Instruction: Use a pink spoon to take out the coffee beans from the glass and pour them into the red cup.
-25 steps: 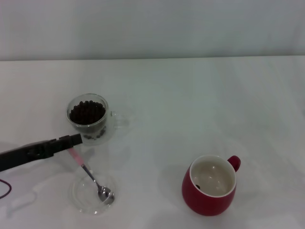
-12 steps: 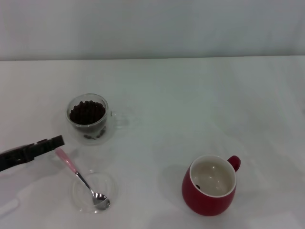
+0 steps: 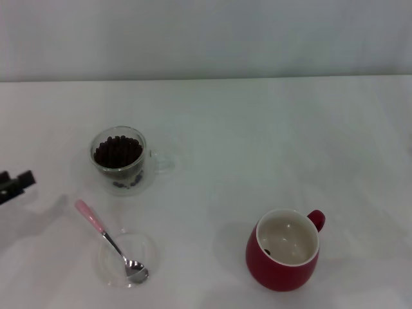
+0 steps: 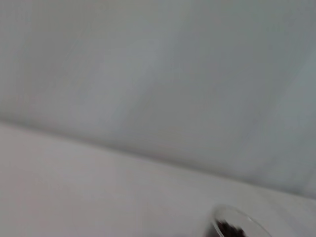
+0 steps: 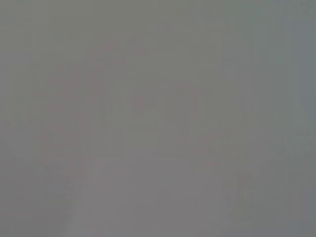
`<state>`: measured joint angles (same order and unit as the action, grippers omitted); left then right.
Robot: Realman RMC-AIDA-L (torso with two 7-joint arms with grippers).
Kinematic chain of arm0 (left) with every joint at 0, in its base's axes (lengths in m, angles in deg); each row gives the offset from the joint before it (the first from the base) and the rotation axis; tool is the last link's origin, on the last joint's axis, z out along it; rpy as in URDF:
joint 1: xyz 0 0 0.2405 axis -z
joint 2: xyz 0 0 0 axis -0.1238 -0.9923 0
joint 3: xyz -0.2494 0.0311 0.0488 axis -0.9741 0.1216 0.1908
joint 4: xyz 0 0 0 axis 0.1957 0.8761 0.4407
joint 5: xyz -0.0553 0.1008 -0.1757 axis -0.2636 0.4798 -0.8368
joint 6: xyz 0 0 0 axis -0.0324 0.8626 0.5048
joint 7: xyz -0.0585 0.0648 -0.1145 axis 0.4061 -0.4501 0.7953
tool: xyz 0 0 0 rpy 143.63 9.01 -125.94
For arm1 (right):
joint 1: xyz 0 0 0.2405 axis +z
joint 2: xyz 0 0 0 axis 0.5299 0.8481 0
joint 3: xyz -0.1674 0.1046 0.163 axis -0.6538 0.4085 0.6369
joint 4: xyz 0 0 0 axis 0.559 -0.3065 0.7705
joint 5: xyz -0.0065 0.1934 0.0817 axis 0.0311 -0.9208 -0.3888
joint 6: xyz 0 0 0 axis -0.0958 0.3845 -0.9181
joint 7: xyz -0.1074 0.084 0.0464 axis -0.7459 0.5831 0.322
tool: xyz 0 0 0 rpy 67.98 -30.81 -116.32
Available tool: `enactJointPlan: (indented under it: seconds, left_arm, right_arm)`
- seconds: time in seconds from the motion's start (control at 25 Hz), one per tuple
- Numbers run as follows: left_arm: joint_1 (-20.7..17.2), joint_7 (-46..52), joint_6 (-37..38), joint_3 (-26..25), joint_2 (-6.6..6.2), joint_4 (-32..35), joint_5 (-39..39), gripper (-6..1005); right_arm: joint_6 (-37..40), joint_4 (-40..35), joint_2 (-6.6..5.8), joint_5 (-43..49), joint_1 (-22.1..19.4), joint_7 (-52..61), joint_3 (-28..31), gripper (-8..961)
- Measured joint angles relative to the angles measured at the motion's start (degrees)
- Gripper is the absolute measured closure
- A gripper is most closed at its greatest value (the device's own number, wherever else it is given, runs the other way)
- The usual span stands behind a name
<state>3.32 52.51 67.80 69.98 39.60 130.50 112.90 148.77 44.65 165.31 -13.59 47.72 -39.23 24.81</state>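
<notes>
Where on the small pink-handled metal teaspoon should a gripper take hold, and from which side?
Probably the pale pink handle of the small pink-handled metal teaspoon, taken from above. The handle juts out past the rim of the flat clear glass saucer toward the small clear glass of coffee beans, while the shiny bowl rests in the saucer. The left gripper sits at the robot's left edge, nearest that handle.

Clear glass saucer (image 3: 127,260) on white table (image 3: 257,141); pale wall (image 3: 206,38) behind.

White table (image 3: 257,135) is met along its far edge by plain pale grey wall (image 3: 206,38); even light, soft shadows cast.
</notes>
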Motion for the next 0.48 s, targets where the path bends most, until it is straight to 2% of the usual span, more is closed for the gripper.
enactJointPlan:
  seconds: [0.16,0.2,0.24,0.48]
  left_arm:
    - [-0.98,-6.01,0.32,-3.10,0.21,0.11,-3.34,264]
    - [-1.51,-9.14,0.40,-3.69,0.25,-0.41,-5.90,264]
    - [-2.93,-17.45,0.45,-4.48,0.33,-2.68,-12.81,265]
    - [-4.89,-36.58,1.12,-4.62,0.33,-9.64,-27.74,266]
  right_arm:
    - [0.11,0.03,0.03,0.12,-0.22,0.01,-0.14,167]
    - [0.16,0.13,0.04,0.25,-0.35,0.01,-0.27,167]
    - [0.32,0.28,0.05,0.38,-0.44,0.00,-0.39,167]
    - [5.83,3.62,0.20,0.64,-0.71,0.02,-1.27,167]
